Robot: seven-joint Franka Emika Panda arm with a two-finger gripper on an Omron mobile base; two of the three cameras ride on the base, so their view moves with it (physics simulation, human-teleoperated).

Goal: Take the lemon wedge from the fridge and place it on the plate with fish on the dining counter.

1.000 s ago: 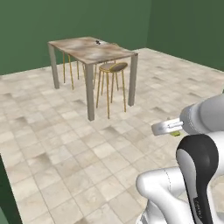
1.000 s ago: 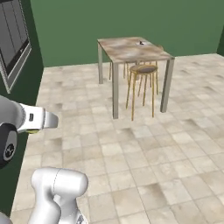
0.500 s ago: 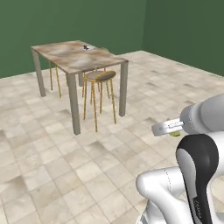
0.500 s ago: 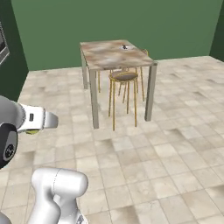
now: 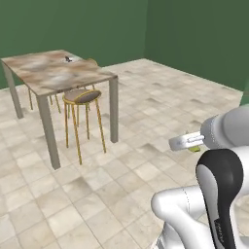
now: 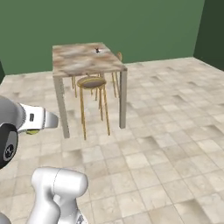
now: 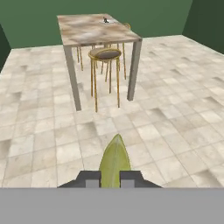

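— Yellow-green lemon wedge (image 7: 114,161): where is it?
— Pinched tight in the gripper (image 7: 109,179). It should stay squeezed and level until the robot reaches the plate with fish (image 7: 106,20) on the dining counter (image 7: 87,30).

base/cameras: drove on and turned; whole scene shifted in both base views, so this was camera motion, not the things moving.
table (image 5: 53,73): slid from upper centre toward the left edge in the left base view, and from right of centre to left of centre in the right base view; it also sat nearer and looked larger than a second earlier.
stool (image 5: 82,97): shifted along with the table, same relative spot at its near edge.
plate with fish (image 5: 68,60): drifted left with the tabletop.
dark wall panel: dropped out of the right base view's left edge.
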